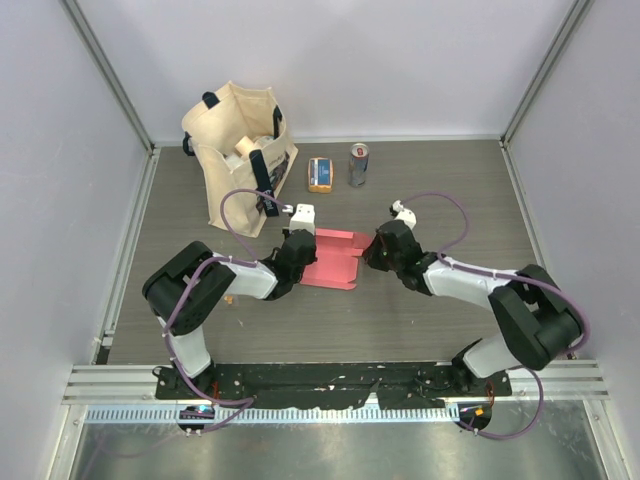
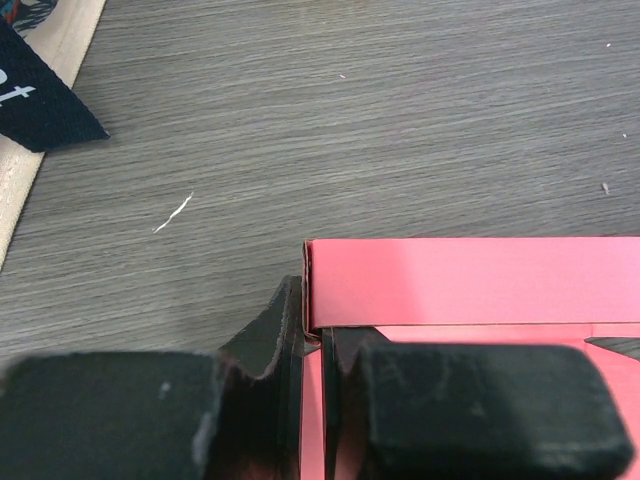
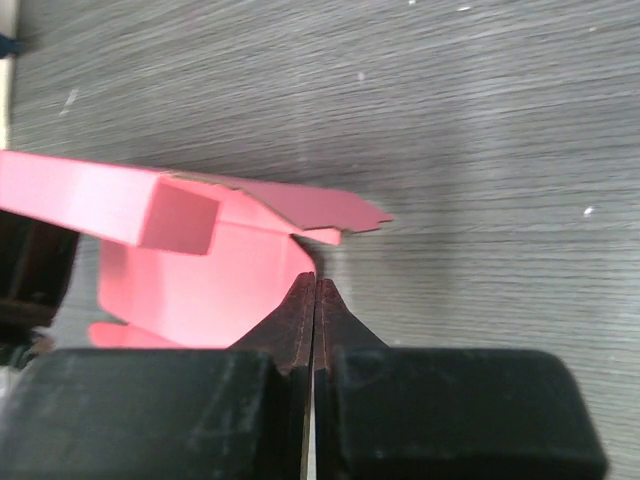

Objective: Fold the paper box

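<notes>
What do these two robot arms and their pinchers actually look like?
Both the left arm and right arm have white tube-like links between chunky black joints. A purple cable loops along each. The fingers are matte black blocks tapering to thin dark tips. No markings show.

A beige tote bag (image 1: 236,150) with dark straps stands at the far left of the grey wood-grain desk (image 1: 450,195), with things poking out of its top. Just to its right lies a small orange-and-blue packet (image 1: 320,174), and a drinks can (image 1: 358,165) stands upright beside that.
</notes>
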### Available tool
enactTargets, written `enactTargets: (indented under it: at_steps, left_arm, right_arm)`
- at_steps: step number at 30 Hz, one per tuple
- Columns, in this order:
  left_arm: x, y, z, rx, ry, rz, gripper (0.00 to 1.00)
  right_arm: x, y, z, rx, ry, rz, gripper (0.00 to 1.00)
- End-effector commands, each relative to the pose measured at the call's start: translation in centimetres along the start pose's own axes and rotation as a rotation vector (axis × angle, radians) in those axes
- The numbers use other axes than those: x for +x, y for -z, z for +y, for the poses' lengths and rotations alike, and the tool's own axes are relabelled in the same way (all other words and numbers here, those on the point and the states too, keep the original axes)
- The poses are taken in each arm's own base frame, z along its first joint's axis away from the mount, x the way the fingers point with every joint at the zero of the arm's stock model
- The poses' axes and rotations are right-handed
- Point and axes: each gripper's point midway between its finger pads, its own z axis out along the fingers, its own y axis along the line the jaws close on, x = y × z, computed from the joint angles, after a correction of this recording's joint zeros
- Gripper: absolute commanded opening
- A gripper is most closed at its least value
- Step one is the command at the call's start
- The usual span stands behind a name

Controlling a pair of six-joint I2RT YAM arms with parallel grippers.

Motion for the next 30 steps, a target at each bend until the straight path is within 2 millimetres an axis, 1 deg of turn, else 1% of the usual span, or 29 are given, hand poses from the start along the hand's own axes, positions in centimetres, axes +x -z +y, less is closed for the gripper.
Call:
enactTargets:
  at_steps: [1, 5, 10, 14, 17, 22, 27, 30]
  left_arm:
    - [-1.8, 0.0, 0.0, -0.015, 0.028, -0.047, 0.0]
    - [-1.8, -0.1, -0.1, -0.014, 0.029, -0.046, 0.0]
    - [-1.6, -0.1, -0.2, -0.015, 0.028, -0.042, 0.0]
    - [-1.5, -0.2, -0.2, -0.013, 0.025, -0.04, 0.0]
    - [-1.5, -0.2, -0.2, -0.013, 0.025, -0.039, 0.0]
    - [-1.6, -0.1, -0.2, -0.014, 0.025, -0.042, 0.0]
    - [-1.4, -0.1, -0.2, -0.012, 0.024, -0.037, 0.0]
    - [-1.4, -0.3, -0.3, -0.01, 0.027, -0.036, 0.0]
  right_arm:
    - [-2.5, -0.9, -0.5, 0.084, 0.039, -0.093, 0.02]
    - [-1.7, -2.2, -0.9, 0.09, 0.046, -0.079, 0.02]
    - [-1.4, -3.0, -1.1, 0.102, 0.053, -0.081, 0.02]
    - [-0.6, -3.7, -1.1, 0.095, 0.053, -0.063, 0.02]
    - [-0.6, -3.9, 0.0, 0.054, 0.049, -0.074, 0.02]
    - [-1.4, -3.9, 2.4, -0.017, 0.048, -0.104, 0.01]
    - [-1.7, -3.9, 3.0, -0.021, 0.054, -0.118, 0.02]
    - [-1.2, -4.5, 3.3, -0.032, 0.05, -0.094, 0.02]
